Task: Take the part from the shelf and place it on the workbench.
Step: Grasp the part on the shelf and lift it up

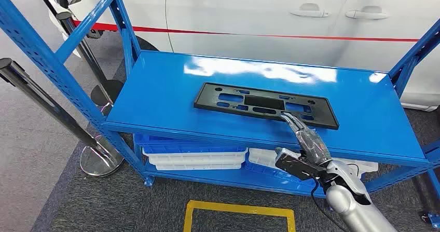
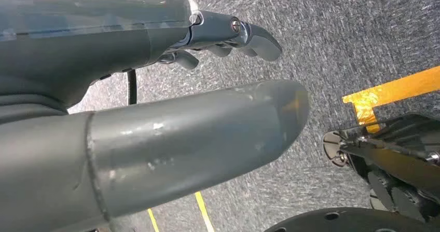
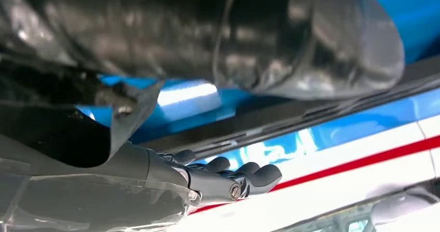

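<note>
The part (image 1: 259,103) is a flat black rectangular frame with cut-outs, lying on the blue shelf top (image 1: 155,97). My right hand (image 1: 306,138) reaches up from below right, and its outstretched fingers hover above the part's near edge. In the right wrist view the part's dark edge (image 3: 290,118) runs between the thumb and the straight fingers (image 3: 249,177), which are not closed on it. My left hand (image 2: 155,112) hangs over the grey carpet with its fingers (image 2: 249,35) apart and nothing in it.
White trays (image 1: 194,157) lie on the lower shelf. Blue uprights (image 1: 46,60) frame the rack on both sides. A white car (image 1: 259,14) stands close behind. A chrome stanchion base (image 1: 101,159) is at the left, and a yellow tape square (image 1: 238,214) marks the floor.
</note>
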`<state>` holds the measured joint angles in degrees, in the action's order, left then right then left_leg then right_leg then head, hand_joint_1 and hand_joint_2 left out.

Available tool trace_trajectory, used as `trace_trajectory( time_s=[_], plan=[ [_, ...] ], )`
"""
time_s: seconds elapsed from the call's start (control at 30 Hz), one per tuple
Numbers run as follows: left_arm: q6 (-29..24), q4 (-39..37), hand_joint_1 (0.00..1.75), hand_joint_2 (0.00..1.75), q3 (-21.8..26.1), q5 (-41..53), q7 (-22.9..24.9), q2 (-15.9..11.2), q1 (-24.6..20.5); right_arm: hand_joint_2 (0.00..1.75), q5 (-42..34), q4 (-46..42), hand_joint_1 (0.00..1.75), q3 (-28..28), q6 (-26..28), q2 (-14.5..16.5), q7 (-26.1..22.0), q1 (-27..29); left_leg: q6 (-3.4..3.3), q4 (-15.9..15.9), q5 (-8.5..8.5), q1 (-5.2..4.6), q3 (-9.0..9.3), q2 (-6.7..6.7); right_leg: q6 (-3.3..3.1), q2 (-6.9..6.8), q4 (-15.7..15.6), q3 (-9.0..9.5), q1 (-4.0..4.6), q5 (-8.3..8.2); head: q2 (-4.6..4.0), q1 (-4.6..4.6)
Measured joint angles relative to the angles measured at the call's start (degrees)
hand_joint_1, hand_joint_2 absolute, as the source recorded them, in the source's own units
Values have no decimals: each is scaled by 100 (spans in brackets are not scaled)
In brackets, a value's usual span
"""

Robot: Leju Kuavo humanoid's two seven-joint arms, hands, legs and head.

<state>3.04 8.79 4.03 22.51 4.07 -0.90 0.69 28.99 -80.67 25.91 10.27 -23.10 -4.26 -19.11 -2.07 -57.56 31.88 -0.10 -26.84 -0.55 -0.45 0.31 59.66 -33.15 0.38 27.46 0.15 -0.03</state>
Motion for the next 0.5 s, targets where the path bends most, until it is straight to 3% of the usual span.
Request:
trace_trajectory(
  time_s=[0.5],
  plan=[
    [-70, 0, 0, 0, -97, 92, -15, 0, 7, 0, 328, -551, 0, -137, 116, 178, -71, -29, 0, 0, -1, 0, 0, 0, 0, 0, 1, 1, 0, 0, 0, 0]
  ],
)
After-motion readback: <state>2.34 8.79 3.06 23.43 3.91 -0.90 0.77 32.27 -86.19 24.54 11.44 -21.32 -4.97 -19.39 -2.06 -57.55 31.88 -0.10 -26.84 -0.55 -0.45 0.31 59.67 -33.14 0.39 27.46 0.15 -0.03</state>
